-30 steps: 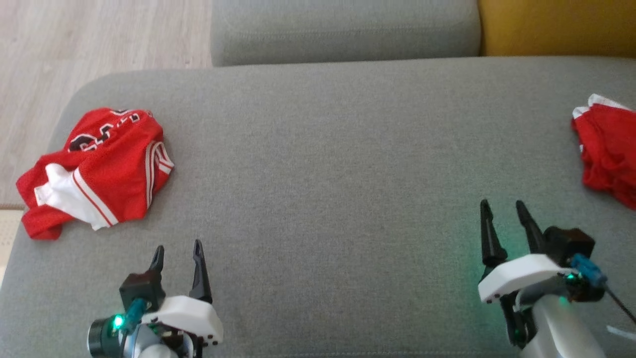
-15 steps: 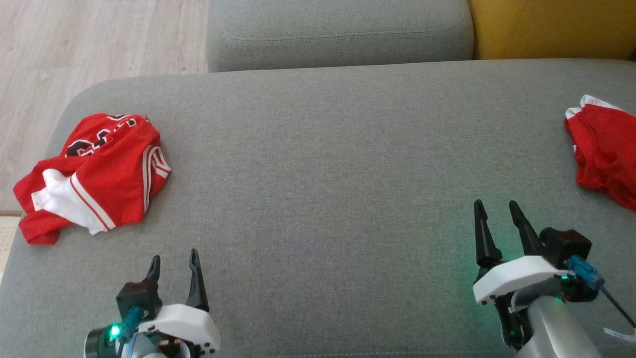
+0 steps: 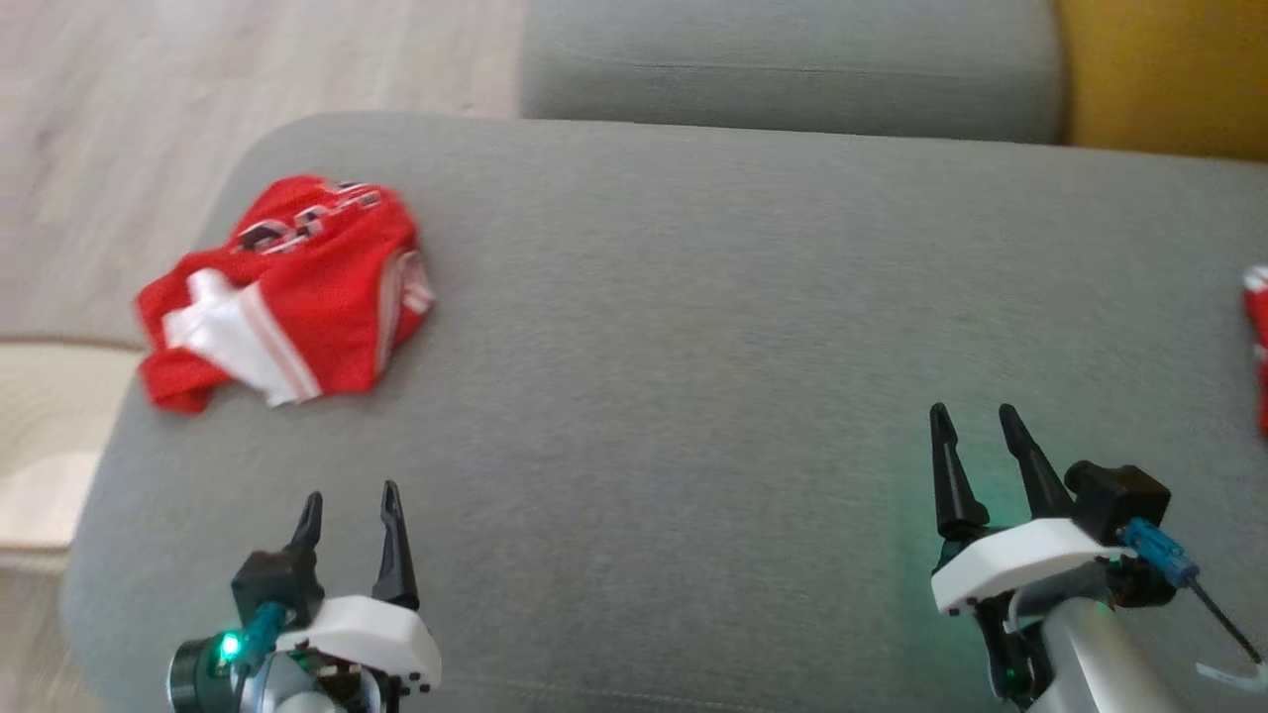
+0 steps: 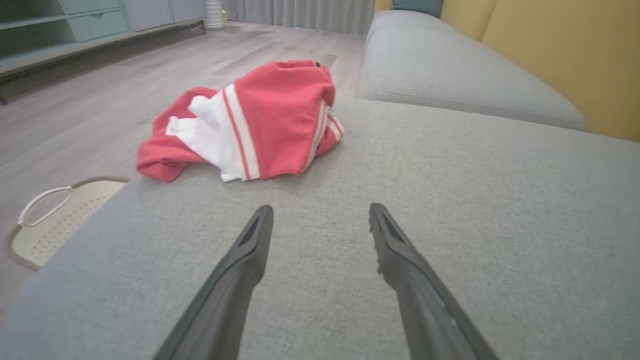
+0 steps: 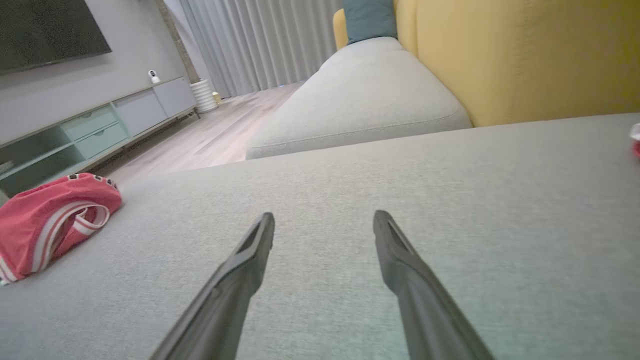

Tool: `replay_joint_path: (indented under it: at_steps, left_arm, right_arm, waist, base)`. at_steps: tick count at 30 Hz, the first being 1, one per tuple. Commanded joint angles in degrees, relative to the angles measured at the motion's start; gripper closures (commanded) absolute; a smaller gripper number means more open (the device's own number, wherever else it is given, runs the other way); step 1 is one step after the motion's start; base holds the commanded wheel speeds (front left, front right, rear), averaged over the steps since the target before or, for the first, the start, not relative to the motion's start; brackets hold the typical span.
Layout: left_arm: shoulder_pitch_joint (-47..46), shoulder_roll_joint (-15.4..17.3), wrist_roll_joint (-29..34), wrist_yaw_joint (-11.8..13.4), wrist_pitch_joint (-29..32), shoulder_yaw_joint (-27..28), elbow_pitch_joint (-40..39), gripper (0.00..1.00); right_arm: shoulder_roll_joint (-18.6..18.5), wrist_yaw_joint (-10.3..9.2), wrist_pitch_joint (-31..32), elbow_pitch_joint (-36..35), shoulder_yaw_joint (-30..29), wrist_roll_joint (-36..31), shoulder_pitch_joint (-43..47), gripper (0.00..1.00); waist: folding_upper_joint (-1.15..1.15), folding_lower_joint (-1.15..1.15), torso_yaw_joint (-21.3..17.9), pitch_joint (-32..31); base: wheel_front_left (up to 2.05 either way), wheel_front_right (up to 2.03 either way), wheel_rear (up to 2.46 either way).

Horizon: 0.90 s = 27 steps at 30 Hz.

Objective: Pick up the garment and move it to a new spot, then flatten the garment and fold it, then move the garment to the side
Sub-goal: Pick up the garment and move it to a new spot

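- On the grey sofa (image 3: 693, 347), the red garment (image 3: 282, 292) lies in a crumpled heap near the far left corner, close to the edge.
- I think the job now is the first pick-up, so the left arm should do the reaching (it is much nearer).
- It should aim for a thick bump of cloth and push the tips down into the soft sofa a little. Then it can pinch, so a good bunch is caught.
- It should lift straight up, so the garment does not slide off the edge toward the basket (image 4: 50, 220) on the floor.
- Another red cloth (image 3: 1258, 337) lies at the far right and is best left alone.
- The left fingers (image 3: 396, 555) are spread apart and hold nothing. They hover low over the sofa and point forward, with the garment ahead and a bit to their left.
- The right fingers (image 3: 951, 475) are spread apart too, with nothing between them. They are well apart from the garment.
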Motion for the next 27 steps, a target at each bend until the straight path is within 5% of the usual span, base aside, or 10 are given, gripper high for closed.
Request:
replay_joint_path:
  at_steps: [1,15,27]
  left_arm:
    - [-3.2,0.5,0.4,-0.1,-0.3,2.1,-2.2,0.00]
    - [-2.0,0.5,1.3,0.1,-0.3,6.7,-3.9,0.00]
    - [0.5,0.5,-0.9,-1.0,-0.3,12.2,-4.3,0.00]
  right_arm:
    - [0.0,-0.05,-0.6,-2.0,1.8,0.6,-1.2,0.00]
    - [0.0,-0.05,-0.6,-2.1,3.4,1.6,-2.6,0.00]
    - [0.0,-0.05,-0.6,-1.5,6.1,1.7,-3.8,0.00]
  waist:
    - [0.00,0.00,4.7,0.3]
    - [0.00,0.00,20.5,1.4]
    - [0.00,0.00,21.2,2.4]
  base:
    - [0.00,0.00,0.00]
    - [0.00,0.00,0.00]
    - [0.00,0.00,0.00]
